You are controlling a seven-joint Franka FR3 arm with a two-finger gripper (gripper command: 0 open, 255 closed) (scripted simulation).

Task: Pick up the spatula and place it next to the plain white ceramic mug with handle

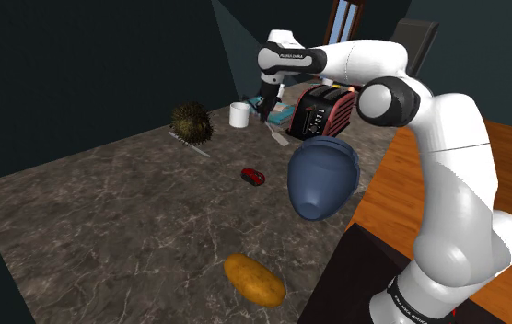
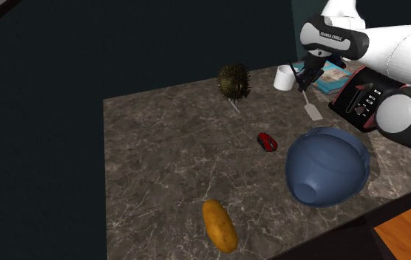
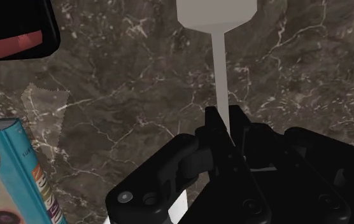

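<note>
**Spatula in grip, close by the mug**

Second exterior view, left to right: spiky ball (image 2: 233,81), then the white mug (image 2: 283,76). The gripper (image 2: 304,78) sits at the mug's 3 o'clock, jaws pinching the spatula (image 2: 313,111) by its handle, blade trailing toward 5 o'clock. The blade is possibly clear of the countertop (image 2: 167,148); hard to tell. The toaster (image 2: 359,100) crowds the right, so the set-down spot likely lies between the two.

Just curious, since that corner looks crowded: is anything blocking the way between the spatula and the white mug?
Nothing visible. The pincer clasps the spatula, and just bare counter lies between it and the mug.
</note>
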